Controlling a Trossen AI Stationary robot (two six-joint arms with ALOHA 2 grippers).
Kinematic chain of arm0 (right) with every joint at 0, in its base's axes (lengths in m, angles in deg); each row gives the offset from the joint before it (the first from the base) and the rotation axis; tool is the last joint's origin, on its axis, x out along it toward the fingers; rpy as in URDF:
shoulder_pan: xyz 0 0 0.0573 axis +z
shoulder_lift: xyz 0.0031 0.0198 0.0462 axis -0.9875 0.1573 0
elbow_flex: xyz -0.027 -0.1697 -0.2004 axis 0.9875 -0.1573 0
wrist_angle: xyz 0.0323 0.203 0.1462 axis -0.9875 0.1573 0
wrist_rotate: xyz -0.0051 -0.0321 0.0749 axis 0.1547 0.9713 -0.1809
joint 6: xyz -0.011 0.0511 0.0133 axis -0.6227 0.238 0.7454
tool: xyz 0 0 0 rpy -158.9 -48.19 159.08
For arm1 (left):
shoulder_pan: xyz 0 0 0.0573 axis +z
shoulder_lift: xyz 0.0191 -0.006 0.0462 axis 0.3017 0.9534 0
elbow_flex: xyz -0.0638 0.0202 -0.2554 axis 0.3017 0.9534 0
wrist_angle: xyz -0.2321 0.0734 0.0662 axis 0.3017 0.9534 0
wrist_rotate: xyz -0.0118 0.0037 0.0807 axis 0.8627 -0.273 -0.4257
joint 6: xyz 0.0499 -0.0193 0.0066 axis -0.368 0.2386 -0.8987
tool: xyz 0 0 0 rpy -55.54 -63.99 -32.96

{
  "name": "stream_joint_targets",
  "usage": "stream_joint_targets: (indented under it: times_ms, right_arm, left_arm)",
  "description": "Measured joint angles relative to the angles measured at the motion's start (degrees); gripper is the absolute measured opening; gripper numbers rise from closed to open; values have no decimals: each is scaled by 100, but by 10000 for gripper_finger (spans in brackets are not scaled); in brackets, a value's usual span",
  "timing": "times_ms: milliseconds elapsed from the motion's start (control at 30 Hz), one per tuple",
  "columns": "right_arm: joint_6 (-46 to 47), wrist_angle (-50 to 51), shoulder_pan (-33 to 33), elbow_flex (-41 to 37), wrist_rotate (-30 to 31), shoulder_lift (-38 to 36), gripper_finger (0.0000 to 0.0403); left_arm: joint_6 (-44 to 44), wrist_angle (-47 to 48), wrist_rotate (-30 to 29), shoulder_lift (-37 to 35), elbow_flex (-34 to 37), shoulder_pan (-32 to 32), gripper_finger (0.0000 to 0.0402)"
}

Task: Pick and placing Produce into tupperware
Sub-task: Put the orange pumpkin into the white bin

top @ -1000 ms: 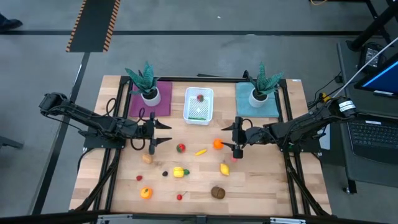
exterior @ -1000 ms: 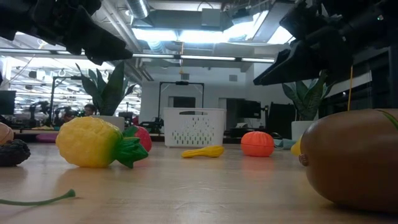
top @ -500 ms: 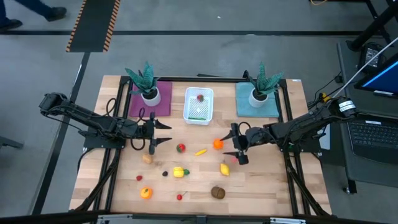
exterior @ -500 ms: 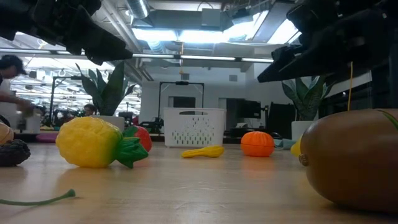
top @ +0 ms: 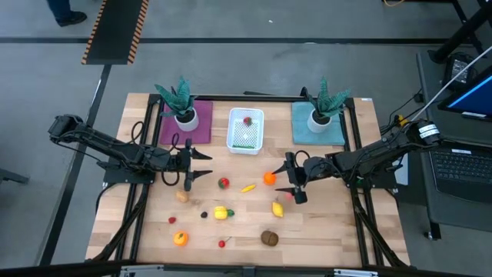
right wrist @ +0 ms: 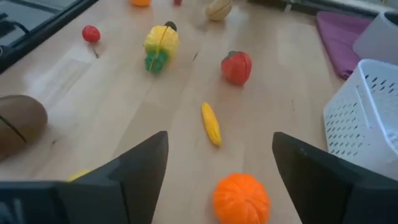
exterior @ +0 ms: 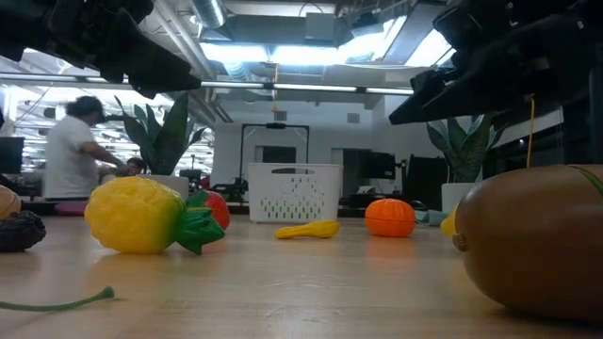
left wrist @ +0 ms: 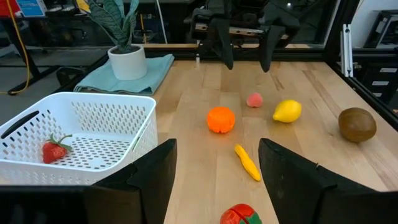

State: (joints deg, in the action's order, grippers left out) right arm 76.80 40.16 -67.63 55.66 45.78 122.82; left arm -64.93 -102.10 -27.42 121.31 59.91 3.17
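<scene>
right gripper (top: 290, 179): turned since a second ago, its fingers now spread beside the orange (top: 269, 178)
person (exterior: 72, 151): newly in the low view's background, left

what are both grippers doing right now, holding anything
Left gripper: open, holding nothing, hovering near the tupperware.
Right gripper: open, holding nothing, above the table beside the orange.

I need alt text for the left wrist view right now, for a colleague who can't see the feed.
A white tub holding one strawberry sits just beyond the left tool, whose dark fingers stand open. On the wooden table beyond lie an orange, a small banana, a lemon and a kiwi, with the right tool opposite.
</scene>
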Motion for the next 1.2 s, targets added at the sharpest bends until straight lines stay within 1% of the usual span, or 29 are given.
stream_joint_targets:
  times_ms: [333, 533, 733, 1133, 1200]
  right_arm:
    - [-471, -14, 0, 0, 27, 0, 289]
    - [-478, -40, 0, 0, 29, -1, 289]
    - [-474, -86, -69, 0, 139, -2, 289]
    - [-444, -84, -76, 0, 141, -2, 289]
    - [-235, -61, -76, 0, 140, -2, 289]
  left_arm:
    - [-5, 21, -2, 0, 0, 0, 223]
    - [0, 44, -1, 0, 0, 0, 219]
    - [-3, 44, -2, 0, 0, 1, 225]
    - [2, 44, -2, 0, 0, 0, 226]
    - [2, 44, -2, 0, 0, 0, 226]
